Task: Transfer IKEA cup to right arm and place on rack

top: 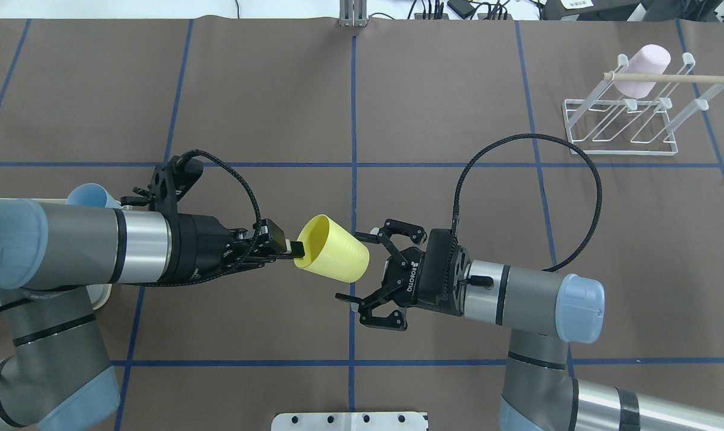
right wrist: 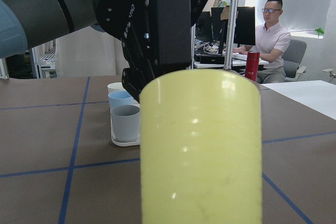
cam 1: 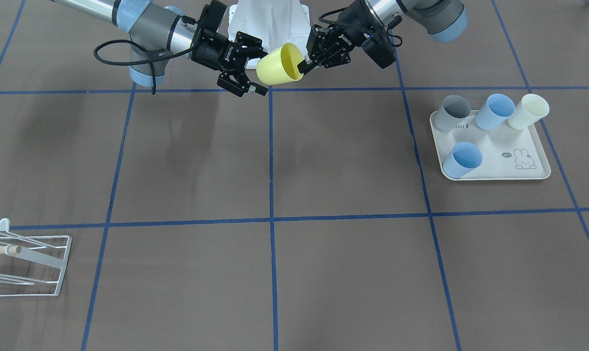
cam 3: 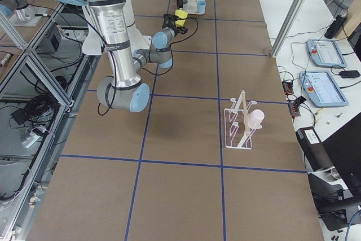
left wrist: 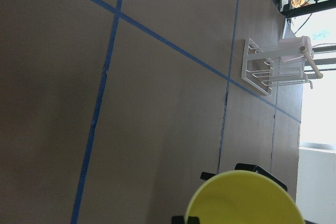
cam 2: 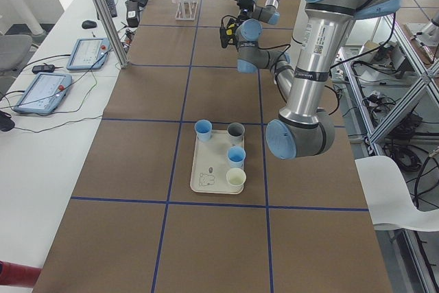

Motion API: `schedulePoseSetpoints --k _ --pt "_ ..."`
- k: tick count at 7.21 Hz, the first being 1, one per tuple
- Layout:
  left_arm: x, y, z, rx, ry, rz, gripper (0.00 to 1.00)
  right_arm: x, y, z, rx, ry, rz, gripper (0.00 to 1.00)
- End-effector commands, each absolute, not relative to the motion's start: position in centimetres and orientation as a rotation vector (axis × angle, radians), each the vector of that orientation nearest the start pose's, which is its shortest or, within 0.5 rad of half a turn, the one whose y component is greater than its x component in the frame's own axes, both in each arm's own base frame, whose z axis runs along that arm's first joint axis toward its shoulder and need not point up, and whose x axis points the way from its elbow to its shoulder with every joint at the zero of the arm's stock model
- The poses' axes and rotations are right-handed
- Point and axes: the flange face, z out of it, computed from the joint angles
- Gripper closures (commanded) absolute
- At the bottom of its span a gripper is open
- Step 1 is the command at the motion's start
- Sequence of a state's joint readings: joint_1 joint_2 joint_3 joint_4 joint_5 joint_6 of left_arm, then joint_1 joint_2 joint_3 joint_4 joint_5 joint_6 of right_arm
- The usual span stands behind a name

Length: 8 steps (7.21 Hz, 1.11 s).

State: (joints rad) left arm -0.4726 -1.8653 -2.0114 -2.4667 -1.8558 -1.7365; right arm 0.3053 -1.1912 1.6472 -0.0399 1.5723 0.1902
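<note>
The yellow IKEA cup hangs on its side above the table's middle, mouth toward my left arm. My left gripper is shut on its rim, one finger inside the mouth. My right arm faces the cup's base, and the right gripper is open. Its fingers straddle the base end without pressing it. In the right wrist view the cup fills the centre. The white wire rack stands at the far right of the overhead view.
A pink cup sits upside down on the rack. Grey, cream and two blue cups stand on the cream rabbit-print tray on my left side. Blue tape lines cross the brown table. A person sits at a desk beyond.
</note>
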Motion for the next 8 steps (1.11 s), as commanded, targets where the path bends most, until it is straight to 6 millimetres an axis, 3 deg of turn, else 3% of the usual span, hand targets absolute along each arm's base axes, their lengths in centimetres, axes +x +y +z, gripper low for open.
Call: schedulePoseSetpoints --k 1,3,4,6,7,8 --pt "40.99 -31.55 20.26 0.028 1.632 -0.258 1.00 -49.36 -29.60 25.19 1.536 -1.368 -0.685 0.00" --pt "41.04 -31.49 20.26 0.027 1.632 -0.257 1.00 -49.40 -29.62 24.93 1.540 -1.371 -0.683 0.02" --pt "41.04 -31.49 20.17 0.027 1.634 -0.256 1.00 -49.47 -29.64 24.42 1.546 -1.377 -0.679 0.11" --pt "41.05 -31.43 20.17 0.024 1.634 -0.250 0.97 -49.75 -29.28 24.57 1.537 -1.382 -0.685 0.60" --pt "41.09 -31.40 20.21 0.024 1.634 -0.243 0.62 -49.80 -29.20 24.89 1.532 -1.379 -0.688 0.69" --pt "41.09 -31.43 20.21 0.034 1.633 -0.238 0.01 -49.79 -29.20 24.97 1.531 -1.378 -0.689 0.72"
